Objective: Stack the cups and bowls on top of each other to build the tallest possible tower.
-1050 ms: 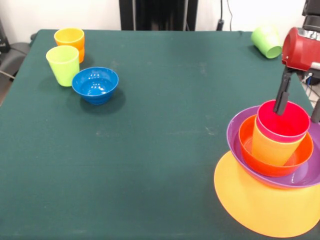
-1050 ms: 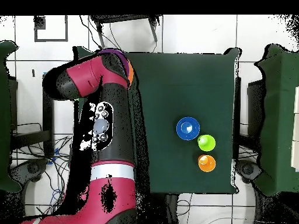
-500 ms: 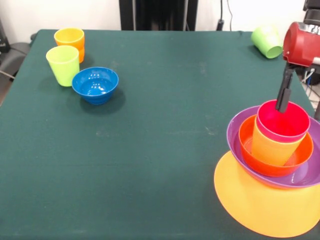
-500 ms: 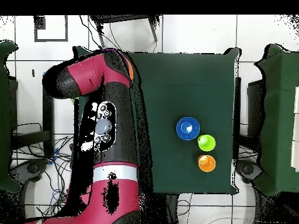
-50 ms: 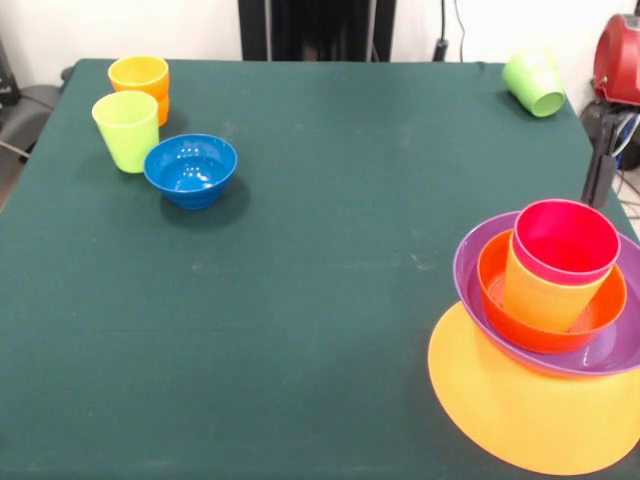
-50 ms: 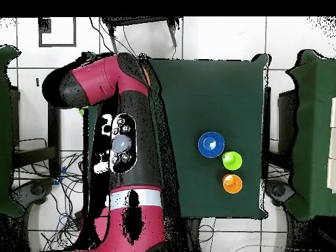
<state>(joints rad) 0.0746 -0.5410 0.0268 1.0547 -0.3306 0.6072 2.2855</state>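
At the near right corner of the green table [image 5: 330, 300] in the front view stands the tower [image 5: 545, 320]: a wide orange-yellow bowl [image 5: 500, 410] lowest, a shallow purple bowl [image 5: 475, 270] on it, a red-orange bowl [image 5: 545, 325] nested inside that, then a translucent yellow cup [image 5: 540, 295] with a red cup [image 5: 565, 240] seated in its mouth. The stack leans slightly and runs past the right edge of the picture. In the overhead view it is almost wholly hidden under the arm [image 6: 121, 131], with only a sliver of orange showing at the arm's edge.

Just behind the tower, off the table's right edge, one dark finger [image 5: 599, 175] of the gripper [image 5: 610, 165] hangs down, clear of the red cup's rim. Only that one finger shows, so I cannot tell whether the fingers are spread or pressed together.

A green cup [image 5: 533, 84] lies on its side at the far right corner. Well apart, near the far left corner, the small blue bowl [image 5: 190, 168] sits upright, with the lime green cup [image 5: 126, 130] just beside it and the orange cup [image 5: 140, 82] right behind that one.
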